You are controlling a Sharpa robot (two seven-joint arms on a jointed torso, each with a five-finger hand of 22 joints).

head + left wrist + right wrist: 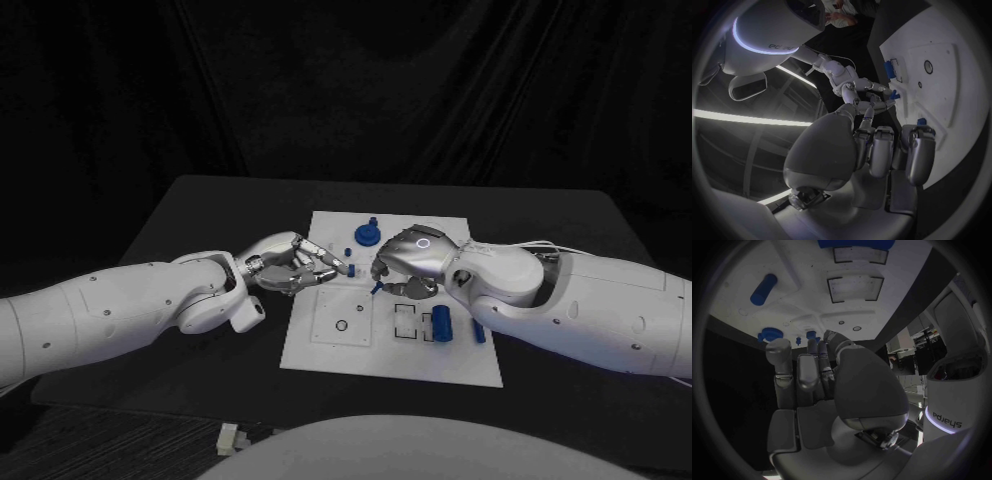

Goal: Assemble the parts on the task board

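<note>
The white task board [378, 352] lies in the middle of the table. My right hand [411, 258] hovers over its middle and pinches a small blue part [378, 287] at its fingertips, which also appears in the left wrist view [895, 93]. My left hand [293, 266] sits at the board's left edge with its fingers [881, 150] curled in, and one tip is beside a short blue peg [351, 270] standing on the board. A round blue knob [369, 235] stands at the far end. A blue cylinder [444, 325] lies near the right side.
A thin blue piece [479, 331] lies by the board's right edge. Rectangular recesses [407, 322] and small holes [340, 326] mark the near half of the board. A small pale object [228, 439] rests on the floor beyond the table's front edge.
</note>
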